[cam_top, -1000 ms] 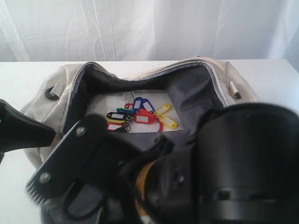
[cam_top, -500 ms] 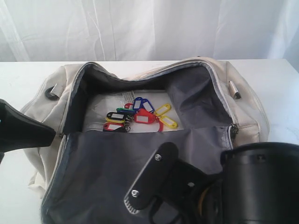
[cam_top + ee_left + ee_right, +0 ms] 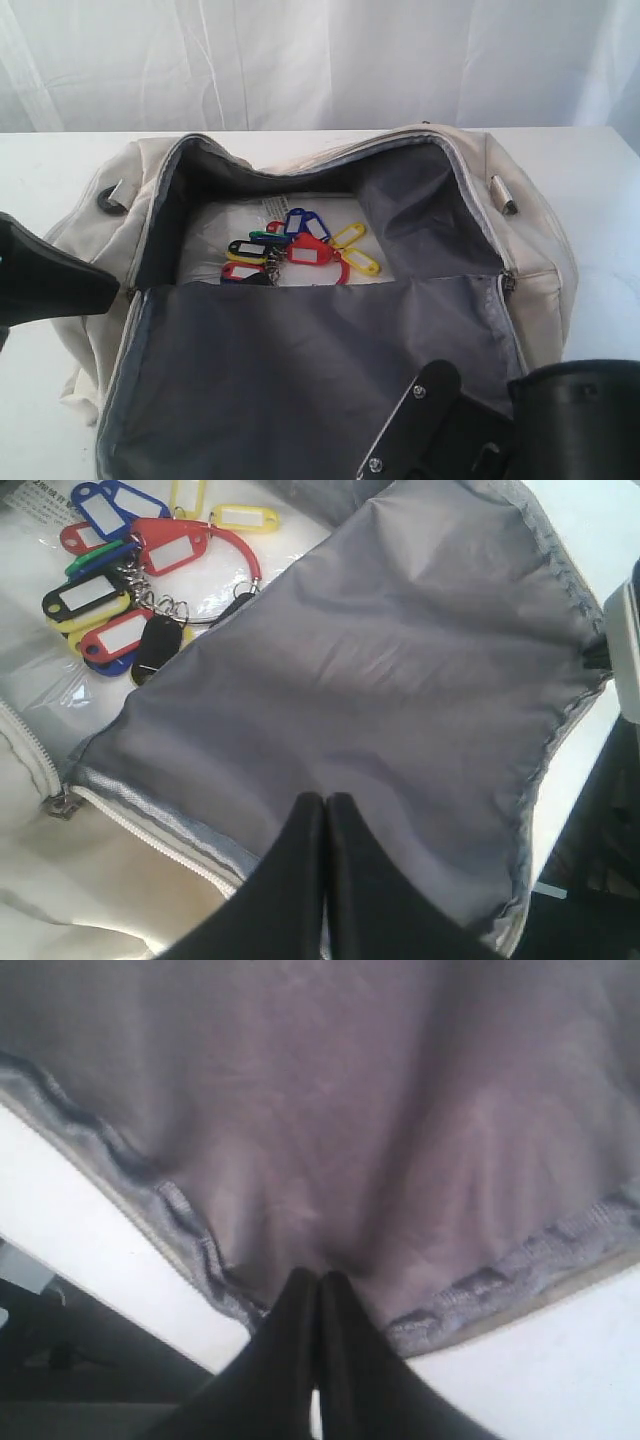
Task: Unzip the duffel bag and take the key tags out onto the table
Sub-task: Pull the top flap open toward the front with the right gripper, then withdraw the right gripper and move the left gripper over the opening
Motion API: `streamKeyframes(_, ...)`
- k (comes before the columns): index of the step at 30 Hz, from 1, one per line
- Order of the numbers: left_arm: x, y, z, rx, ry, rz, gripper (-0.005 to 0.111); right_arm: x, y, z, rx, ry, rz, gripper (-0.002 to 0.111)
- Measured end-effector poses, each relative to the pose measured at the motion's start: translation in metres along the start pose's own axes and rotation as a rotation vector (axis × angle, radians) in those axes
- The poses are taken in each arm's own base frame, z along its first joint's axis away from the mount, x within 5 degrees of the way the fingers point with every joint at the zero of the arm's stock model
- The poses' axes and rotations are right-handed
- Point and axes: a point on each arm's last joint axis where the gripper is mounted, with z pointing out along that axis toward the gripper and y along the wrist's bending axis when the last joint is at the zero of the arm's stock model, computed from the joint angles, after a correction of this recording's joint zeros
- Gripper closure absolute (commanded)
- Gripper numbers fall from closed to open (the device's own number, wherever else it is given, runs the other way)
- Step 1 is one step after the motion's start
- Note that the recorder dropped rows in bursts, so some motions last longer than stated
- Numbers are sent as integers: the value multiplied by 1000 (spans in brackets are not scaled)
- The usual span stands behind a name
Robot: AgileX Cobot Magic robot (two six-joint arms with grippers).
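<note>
The left claw [image 3: 325, 802] has its fingers pressed together, tips over the grey lining flap [image 3: 380, 680]; I cannot tell whether any cloth is nipped between them. The right claw [image 3: 318, 1280] is also pressed together, its tips at that flap's stitched hem. In the exterior view the flap lies folded out across the lower middle of the frame, and the duffel bag [image 3: 530, 250] gapes open at centre. The key tags [image 3: 295, 250] lie inside it on a plastic-wrapped sheet [image 3: 225, 220], mid-frame. The white desk [image 3: 60, 165] shows at mid-left and mid-right.
</note>
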Motion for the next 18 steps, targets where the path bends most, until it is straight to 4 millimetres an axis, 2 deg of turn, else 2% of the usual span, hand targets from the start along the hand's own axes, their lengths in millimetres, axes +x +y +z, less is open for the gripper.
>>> streamKeyframes(2, 0, 0, 0, 0, 0, 0, 107, -1, -5, -12, -14, -53, 17, 108)
streamKeyframes(5, 0, 0, 0, 0, 0, 2, 107, -5, -20, -42, -9, -214, 47, 108)
streamKeyframes(10, 0, 0, 0, -1, -1, 26, 107, 5, -66, -92, 135, -557, 132, 108)
streamKeyframes(14, 0, 0, 0, 1, -2, 43, 107, 23, -100, -111, 341, -759, 224, 108)
streamKeyframes(18, -1, 1, 0, -16, -18, 62, 107, 43, -121, -112, 505, -921, 320, 108)
